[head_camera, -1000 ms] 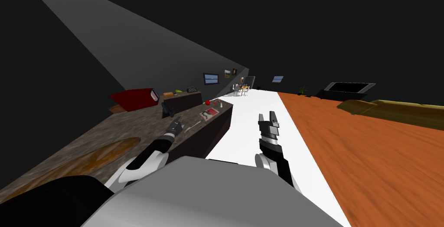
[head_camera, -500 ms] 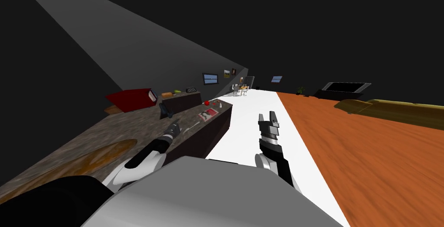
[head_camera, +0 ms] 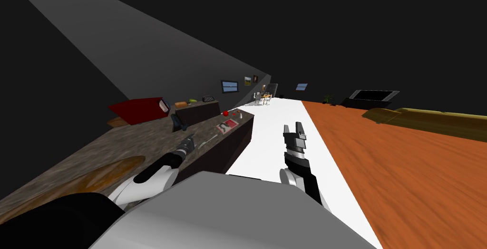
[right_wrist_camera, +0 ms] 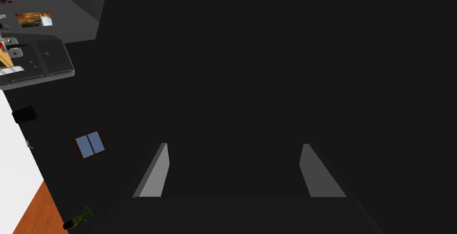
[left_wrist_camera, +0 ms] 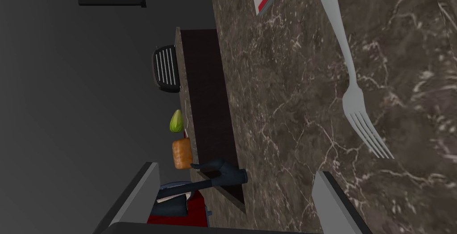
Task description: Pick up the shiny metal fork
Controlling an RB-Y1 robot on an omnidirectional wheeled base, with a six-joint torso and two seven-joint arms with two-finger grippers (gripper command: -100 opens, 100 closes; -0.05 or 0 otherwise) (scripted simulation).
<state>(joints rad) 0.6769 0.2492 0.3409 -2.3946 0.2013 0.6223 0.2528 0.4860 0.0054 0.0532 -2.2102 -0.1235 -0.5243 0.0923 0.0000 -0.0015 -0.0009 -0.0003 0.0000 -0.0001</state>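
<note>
Head view: left gripper [head_camera: 189,142] low over marble counter [head_camera: 119,141], fork [head_camera: 208,141] just beside it; right gripper [head_camera: 295,131] idle.
Left wrist view: fingers spread, empty; fork [left_wrist_camera: 352,88] lies flat, tines near one fingertip (not between them).
Right wrist view: fingers apart, empty.
Risk: closing here misses or nudges the fork.

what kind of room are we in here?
Probably an open-plan kitchen and living area. A fork lies on a dark stone-look counter, with what looks like a black tap and a loaf beyond it. Across the orange floor stand an olive sofa and a flat screen.
</note>
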